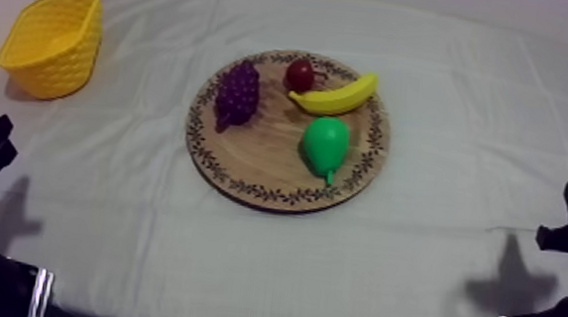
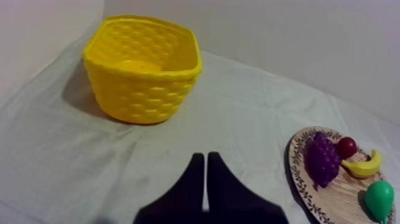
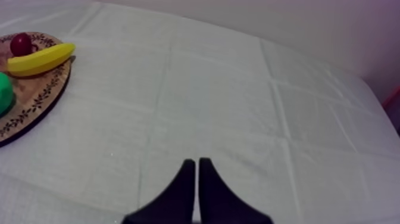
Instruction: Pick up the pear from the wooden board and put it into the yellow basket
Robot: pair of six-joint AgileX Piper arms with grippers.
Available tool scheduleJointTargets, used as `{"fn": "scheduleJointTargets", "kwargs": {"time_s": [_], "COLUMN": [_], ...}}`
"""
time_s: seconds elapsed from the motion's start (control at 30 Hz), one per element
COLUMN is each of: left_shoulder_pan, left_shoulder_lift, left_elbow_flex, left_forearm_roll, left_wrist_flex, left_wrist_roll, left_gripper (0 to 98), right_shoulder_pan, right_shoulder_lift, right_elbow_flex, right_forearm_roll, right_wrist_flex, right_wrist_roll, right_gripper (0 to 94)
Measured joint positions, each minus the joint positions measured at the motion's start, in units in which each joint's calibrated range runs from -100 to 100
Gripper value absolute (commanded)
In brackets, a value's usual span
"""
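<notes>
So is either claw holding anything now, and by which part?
Nothing is held. The left gripper and right gripper are shut on nothing; the pear lies on the board.

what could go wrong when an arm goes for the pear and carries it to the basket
1. The pear lies close beside the banana on the wooden board; a grasp there might nudge the banana.
2. The pear is rounded and tapering, so it could slip from a grip.
3. The yellow basket stands far to the left of the board, so the carry is long.
</notes>
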Motion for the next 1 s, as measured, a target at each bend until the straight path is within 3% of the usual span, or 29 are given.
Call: {"fn": "scheduleJointTargets", "kwargs": {"time_s": [0.17,0.4,0.5,1.0], "left_shoulder_pan": [-0.87,-0.8,-0.8,-1.27], "left_shoulder_lift": [0.0,0.0,0.0,0.44], "left_elbow_flex": [0.0,0.0,0.0,0.0], "left_forearm_roll": [0.1,0.1,0.1,0.09], "left_wrist_flex": [-0.31,-0.37,-0.37,-0.37], "left_wrist_roll": [-1.85,-9.75,-11.71,-12.33], "left_gripper": [0.0,0.0,0.0,0.0], "right_shoulder_pan": [0.0,0.0,0.0,0.0], "right_shoulder_lift": [0.0,0.0,0.0,0.0], "right_elbow_flex": [0.0,0.0,0.0,0.0], "right_forearm_roll": [0.0,0.0,0.0,0.0], "right_wrist_flex": [0.0,0.0,0.0,0.0], "right_wrist_roll": [0.06,0.12,0.12,0.12], "right_gripper": [0.3,0.3,0.3,0.3]}}
